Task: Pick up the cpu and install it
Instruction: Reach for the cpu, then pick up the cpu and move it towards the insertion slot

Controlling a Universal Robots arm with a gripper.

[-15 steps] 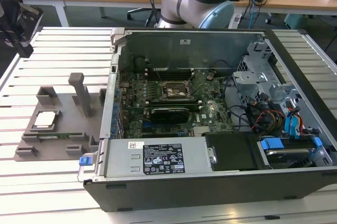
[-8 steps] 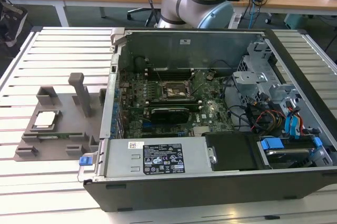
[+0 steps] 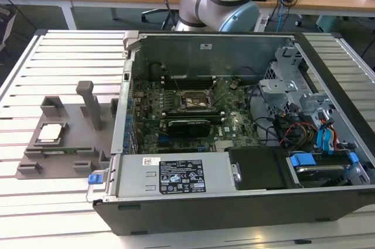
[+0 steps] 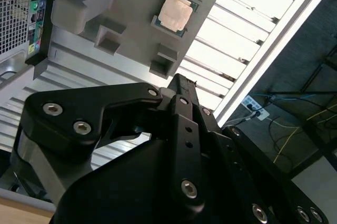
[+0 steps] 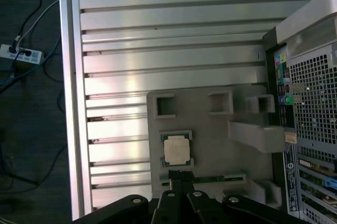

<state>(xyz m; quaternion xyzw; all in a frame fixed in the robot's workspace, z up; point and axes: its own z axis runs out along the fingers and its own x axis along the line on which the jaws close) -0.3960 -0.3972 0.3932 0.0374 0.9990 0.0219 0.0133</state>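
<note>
The cpu [image 3: 50,133], a small silvery square chip, lies flat in a square recess of the grey holder plate [image 3: 70,121] on the exterior view's left. It also appears in both wrist views, as the cpu [image 4: 175,14] and the cpu [image 5: 176,150]. My black gripper [image 5: 181,177] hangs well above the plate, its tips [image 4: 181,83] pressed together with nothing between them, apart from the chip. Inside the open computer case, the dark metal-framed socket [image 3: 196,101] sits on the green motherboard [image 3: 228,123].
The open computer case [image 3: 246,196] stands at the centre right on a slatted aluminium table [image 3: 64,55]. A tall grey post [image 3: 91,103] and several raised blocks rise from the holder plate. The arm's base [image 3: 220,0] stands behind the case. Cables and drive bays fill the case's right side.
</note>
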